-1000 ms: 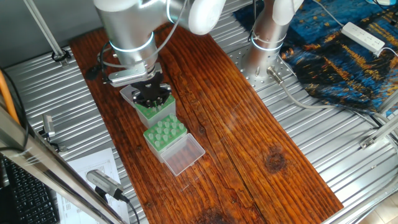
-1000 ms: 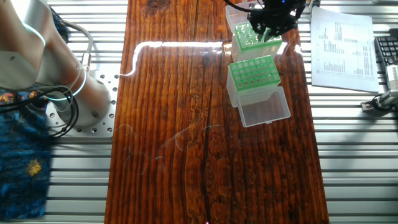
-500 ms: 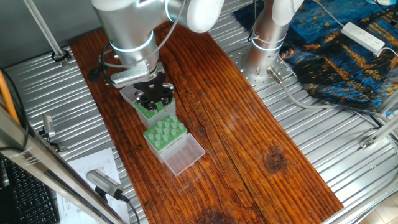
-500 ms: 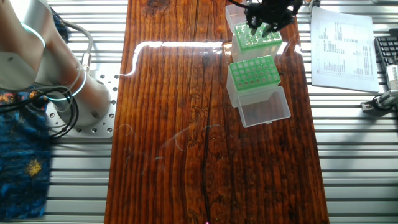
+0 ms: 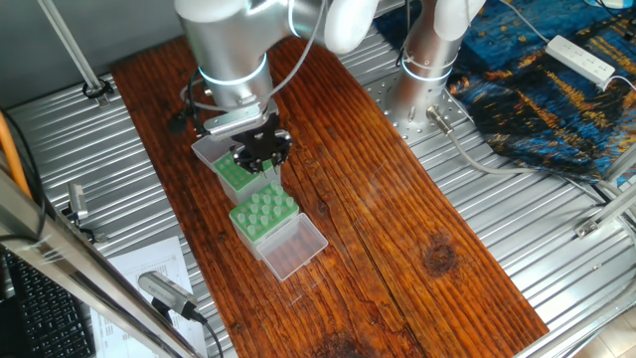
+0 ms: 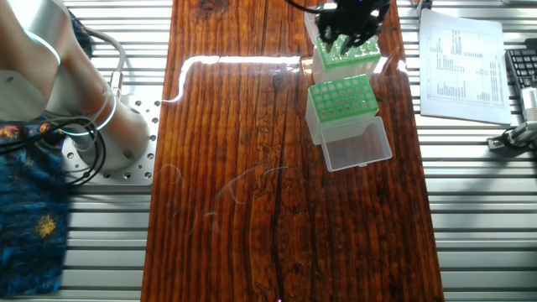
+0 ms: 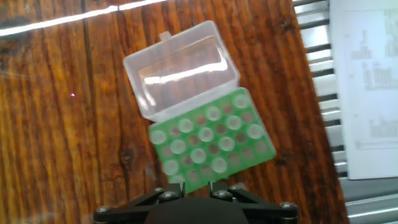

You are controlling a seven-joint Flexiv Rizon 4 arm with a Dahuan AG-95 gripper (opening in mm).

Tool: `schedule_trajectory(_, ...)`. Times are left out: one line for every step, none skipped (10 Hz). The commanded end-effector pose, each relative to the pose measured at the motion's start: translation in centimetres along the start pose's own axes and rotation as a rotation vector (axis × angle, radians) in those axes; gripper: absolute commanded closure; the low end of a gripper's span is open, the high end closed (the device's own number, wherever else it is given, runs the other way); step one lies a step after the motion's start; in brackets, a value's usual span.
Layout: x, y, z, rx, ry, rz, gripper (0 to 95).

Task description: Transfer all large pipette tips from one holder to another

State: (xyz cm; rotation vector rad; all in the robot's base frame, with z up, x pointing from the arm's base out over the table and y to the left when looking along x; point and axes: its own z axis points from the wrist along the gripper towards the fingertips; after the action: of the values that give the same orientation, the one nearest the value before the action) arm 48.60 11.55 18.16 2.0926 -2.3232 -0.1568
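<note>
large pipette tips (image 7: pixel 205 134) – in green rack (image 7: pixel 264 149) (lid open) | claw (image 5: pixel 260 151) above

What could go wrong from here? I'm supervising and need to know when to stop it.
The gripper hangs low over two racks standing close together; it could nudge the far rack. The large pipette tips sit closely in the near rack, so it might knock neighbours.

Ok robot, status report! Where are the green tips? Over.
End effector over one rack, grip unclear. Pipette tips upright in other rack. Nothing in the way.
</note>
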Motion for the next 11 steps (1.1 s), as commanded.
schedule_trajectory(-0.1,-0.3,0.4,0.001,0.005,-0.011,76.0)
schedule_trajectory(0.0,-0.5,0.8,0.0,0.003,-0.017,76.0)
schedule_trajectory(0.0,-0.6,1.1,-0.001,0.003,-0.025,76.0)
schedule_trajectory(0.0,-0.6,1.2,-0.001,0.003,-0.025,76.0)
schedule_trajectory(-0.1,-0.6,1.3,-0.001,0.005,-0.024,76.0)
schedule_trajectory(-0.2,-0.6,1.4,-0.002,0.004,-0.025,76.0)
schedule_trajectory(-0.7,-0.5,1.6,-0.004,0.006,-0.027,76.0)
schedule_trajectory(-1.2,-0.4,1.9,-0.003,0.018,-0.026,76.0)
schedule_trajectory(-1.3,-0.4,1.9,-0.002,0.023,-0.029,76.0)
schedule_trajectory(-1.3,-0.4,1.9,-0.002,0.028,-0.037,76.0)
schedule_trajectory(-1.2,-0.4,2.0,-0.001,0.032,-0.049,76.0)
